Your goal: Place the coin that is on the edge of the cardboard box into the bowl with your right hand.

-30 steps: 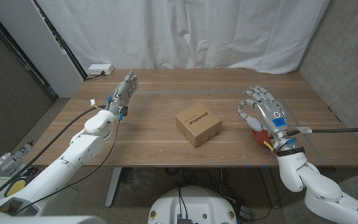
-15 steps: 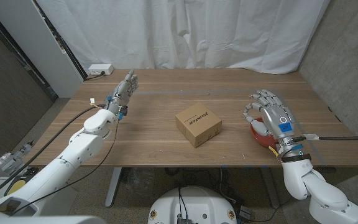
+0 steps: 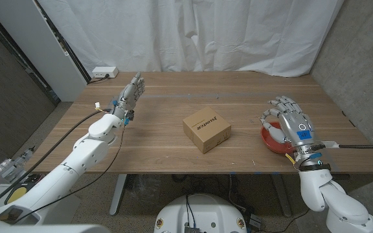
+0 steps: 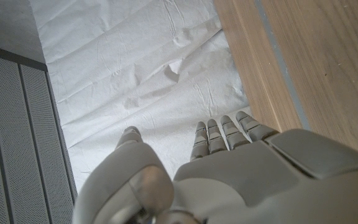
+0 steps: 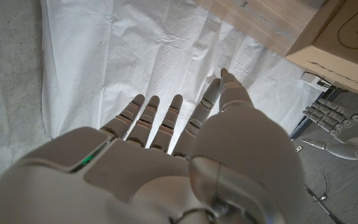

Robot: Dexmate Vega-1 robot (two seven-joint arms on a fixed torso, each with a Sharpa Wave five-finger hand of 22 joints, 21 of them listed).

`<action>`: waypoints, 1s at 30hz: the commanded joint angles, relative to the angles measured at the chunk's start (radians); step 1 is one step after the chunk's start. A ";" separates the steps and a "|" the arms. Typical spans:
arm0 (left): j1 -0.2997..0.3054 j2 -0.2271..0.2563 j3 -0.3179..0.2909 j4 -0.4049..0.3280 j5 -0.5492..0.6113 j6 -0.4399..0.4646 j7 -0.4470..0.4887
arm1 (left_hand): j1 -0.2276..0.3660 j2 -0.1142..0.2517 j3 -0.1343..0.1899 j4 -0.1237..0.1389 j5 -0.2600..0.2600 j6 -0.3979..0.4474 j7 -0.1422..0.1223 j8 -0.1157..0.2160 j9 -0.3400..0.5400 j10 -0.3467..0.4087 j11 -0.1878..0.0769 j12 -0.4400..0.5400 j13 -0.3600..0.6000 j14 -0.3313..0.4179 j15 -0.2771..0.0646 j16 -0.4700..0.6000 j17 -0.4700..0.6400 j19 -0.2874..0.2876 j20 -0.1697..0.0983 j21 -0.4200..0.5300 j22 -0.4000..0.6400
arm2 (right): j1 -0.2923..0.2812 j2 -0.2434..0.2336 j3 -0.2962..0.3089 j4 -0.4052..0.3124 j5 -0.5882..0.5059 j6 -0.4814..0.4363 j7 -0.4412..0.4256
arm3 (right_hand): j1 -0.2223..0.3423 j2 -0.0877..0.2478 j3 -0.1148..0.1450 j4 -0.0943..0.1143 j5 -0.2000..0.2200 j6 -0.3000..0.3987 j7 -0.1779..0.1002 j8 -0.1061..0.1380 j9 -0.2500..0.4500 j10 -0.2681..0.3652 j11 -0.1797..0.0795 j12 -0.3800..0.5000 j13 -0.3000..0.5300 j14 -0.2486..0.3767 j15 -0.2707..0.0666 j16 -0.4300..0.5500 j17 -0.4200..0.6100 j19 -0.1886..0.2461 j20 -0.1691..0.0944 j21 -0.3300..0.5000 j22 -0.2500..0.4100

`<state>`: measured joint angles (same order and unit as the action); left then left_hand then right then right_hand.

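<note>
Hovering over the red bowl [image 3: 269, 140] in the head view, the right robot hand [image 3: 291, 126] pinches its thumb and index finger together; the cardboard box [image 3: 206, 129] sits mid-surface [image 3: 167, 139], and I cannot make out the coin. The left robot hand [image 3: 131, 92] stands open, far side. In the right wrist view the thumb and index fingertips meet beside the box [image 5: 340, 37].

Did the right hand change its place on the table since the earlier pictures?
Yes. In the head view the right hand has drawn away from the cardboard box, toward the table's right edge, and now sits over the red bowl.
</note>
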<state>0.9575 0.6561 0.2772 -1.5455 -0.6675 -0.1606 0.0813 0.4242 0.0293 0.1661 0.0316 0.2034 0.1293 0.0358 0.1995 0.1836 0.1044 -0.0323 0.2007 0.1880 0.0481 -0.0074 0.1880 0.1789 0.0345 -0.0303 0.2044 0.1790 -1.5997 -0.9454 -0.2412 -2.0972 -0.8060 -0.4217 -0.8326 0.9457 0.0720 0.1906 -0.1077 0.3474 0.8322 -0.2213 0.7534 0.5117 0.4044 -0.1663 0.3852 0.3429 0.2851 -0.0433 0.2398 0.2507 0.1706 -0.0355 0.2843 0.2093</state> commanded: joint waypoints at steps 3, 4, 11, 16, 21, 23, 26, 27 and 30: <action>0.010 -0.009 0.000 0.003 0.002 -0.013 0.012 | 0.006 0.008 -0.005 -0.001 -0.001 0.007 0.003 -0.001 0.003 0.004 0.005 0.001 0.003 -0.002 -0.002 0.000 0.005 -0.008 -0.033 -0.002 0.002 | -0.068 -0.001 0.071 -0.017 0.045 -0.033 0.035 | -0.002 0.007 -0.002 -0.001 -0.001 0.008 0.001 0.006 0.000 0.011 -0.003 -0.003 0.002 0.009 -0.084 0.000 0.001 0.010 -0.051 0.006 0.000; 0.010 -0.010 0.000 0.004 0.003 -0.016 0.013 | 0.006 0.008 -0.005 -0.001 -0.001 0.007 0.003 -0.001 0.003 0.005 0.005 0.001 0.003 -0.002 -0.002 0.000 0.005 -0.008 -0.033 -0.002 0.002 | -0.072 -0.002 0.076 -0.018 0.047 -0.038 0.042 | -0.002 0.007 -0.002 -0.001 -0.001 0.008 0.001 0.006 0.000 0.011 -0.002 -0.003 0.002 0.009 -0.084 -0.001 0.001 0.010 -0.051 0.006 0.000; 0.015 -0.023 0.001 0.017 -0.003 -0.024 0.015 | 0.006 0.008 -0.006 -0.001 -0.001 0.006 0.002 -0.002 0.003 0.004 0.002 0.001 0.003 -0.002 -0.002 0.000 0.005 -0.008 -0.032 -0.002 0.002 | -0.092 -0.024 0.100 -0.041 0.057 -0.081 0.134 | -0.003 0.007 -0.004 -0.001 -0.002 0.008 0.001 0.007 -0.004 -0.001 0.000 -0.009 0.001 0.001 -0.079 -0.005 0.000 0.009 -0.049 0.006 -0.001; 0.024 -0.020 -0.003 0.011 -0.003 -0.024 0.024 | 0.007 0.009 -0.006 -0.001 -0.001 0.007 0.002 -0.001 0.003 0.004 0.004 0.001 0.003 -0.002 -0.003 0.000 0.005 -0.009 -0.033 -0.003 0.002 | -0.097 -0.024 0.117 -0.047 0.077 -0.087 0.169 | -0.003 0.008 -0.004 -0.002 -0.002 0.007 0.001 0.007 -0.006 0.001 0.004 -0.009 0.001 0.001 -0.079 -0.006 0.000 0.009 -0.048 0.005 -0.001; 0.029 -0.020 -0.006 0.010 -0.002 -0.027 0.028 | 0.007 0.009 -0.007 -0.001 -0.001 0.007 0.003 -0.002 0.003 0.004 0.002 0.001 0.003 -0.003 -0.003 0.000 0.005 -0.009 -0.033 -0.002 0.002 | -0.108 -0.040 0.137 -0.068 0.086 -0.111 0.230 | -0.004 0.008 -0.005 -0.001 -0.002 0.006 0.001 0.007 -0.009 -0.001 0.004 -0.010 0.000 0.001 -0.079 -0.007 0.000 0.010 -0.048 0.005 -0.001; 0.030 -0.020 -0.006 0.009 -0.004 -0.025 0.028 | 0.007 0.009 -0.007 -0.001 -0.001 0.007 0.003 -0.002 0.003 0.004 0.002 0.001 0.003 -0.003 -0.003 0.000 0.005 -0.009 -0.033 -0.003 0.002 | -0.109 -0.038 0.144 -0.081 0.097 -0.123 0.257 | -0.004 0.009 -0.005 -0.001 -0.002 0.006 0.001 0.007 -0.009 -0.001 0.005 -0.011 0.000 0.001 -0.078 -0.007 0.000 0.010 -0.048 0.005 -0.001; 0.027 -0.018 -0.004 0.010 -0.002 -0.023 0.025 | 0.007 0.009 -0.007 -0.001 -0.001 0.006 0.002 -0.002 0.003 0.004 0.001 0.001 0.003 -0.003 -0.003 0.000 0.005 -0.009 -0.033 -0.003 0.002 | -0.111 -0.048 0.153 -0.094 0.104 -0.138 0.300 | -0.005 0.009 -0.006 -0.001 -0.003 0.005 0.001 0.008 -0.011 -0.003 0.005 -0.012 0.000 -0.002 -0.077 -0.009 0.000 0.010 -0.047 0.005 -0.001; 0.027 -0.019 -0.005 0.011 -0.003 -0.025 0.024 | 0.007 0.009 -0.008 -0.001 -0.001 0.006 0.003 -0.002 0.003 0.004 0.002 0.001 0.003 -0.003 -0.003 0.000 0.005 -0.009 -0.033 -0.003 0.002 | -0.108 -0.051 0.152 -0.101 0.103 -0.151 0.320 | -0.005 0.009 -0.006 -0.001 -0.003 0.005 0.001 0.008 -0.011 -0.008 0.005 -0.014 -0.001 -0.003 -0.076 -0.009 0.000 0.010 -0.047 0.005 -0.002; 0.028 -0.021 -0.008 0.010 -0.004 -0.032 0.025 | 0.007 0.009 -0.008 -0.001 -0.001 0.006 0.002 -0.002 0.003 0.004 0.001 0.001 0.003 -0.003 -0.003 0.000 0.005 -0.009 -0.033 -0.002 0.002 | -0.111 -0.045 0.169 -0.112 0.129 -0.152 0.346 | -0.006 0.010 -0.008 -0.001 -0.004 0.004 0.001 0.009 -0.015 -0.027 0.013 -0.024 -0.003 -0.018 -0.068 -0.016 -0.001 0.008 -0.045 0.003 -0.002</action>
<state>0.9818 0.6377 0.2746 -1.5348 -0.6692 -0.1834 0.1046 0.4242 0.0293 0.1620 0.0275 0.2034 0.1293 0.0358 0.1995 0.1836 0.1044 -0.0323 0.2007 0.1880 0.0481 -0.0073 0.1880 0.1790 0.0345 -0.0303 0.2044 0.1789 -1.6988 -0.9800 -0.1143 -2.1642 -0.7208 -0.5303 -0.6099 0.9453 0.0725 0.1882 -0.1093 0.3474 0.8292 -0.2188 0.7529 0.4951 0.3922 -0.1551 0.3681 0.3388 0.2767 -0.0397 0.2319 0.2509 0.1705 -0.0356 0.2843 0.2043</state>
